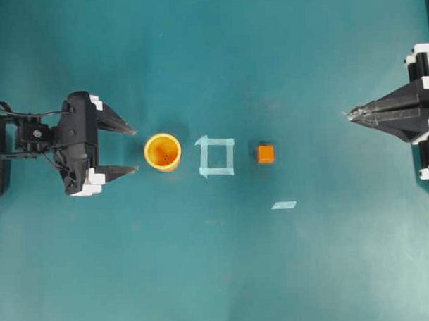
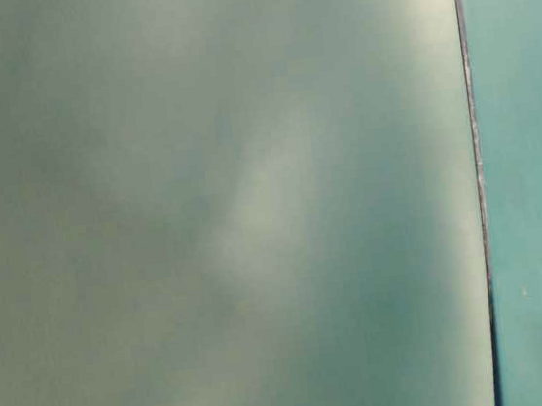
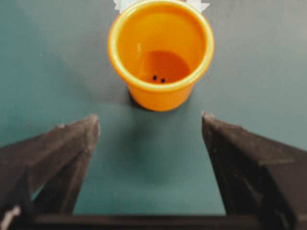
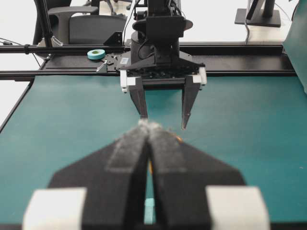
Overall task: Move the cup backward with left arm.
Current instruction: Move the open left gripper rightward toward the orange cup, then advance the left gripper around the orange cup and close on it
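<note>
Cup upright, mouth up, before spread left claw.

On the table: one orange cup, one orange cube, one tape square (plus one loose tape strip), two grippers.

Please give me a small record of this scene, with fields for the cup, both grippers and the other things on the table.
cup: cup upright, empty, left of the tape square
left gripper: left gripper open, just short of the cup, not touching
right gripper: right gripper shut, holding nothing, far right
other things: orange cube right of the square; loose tape strip
surface: green table
</note>
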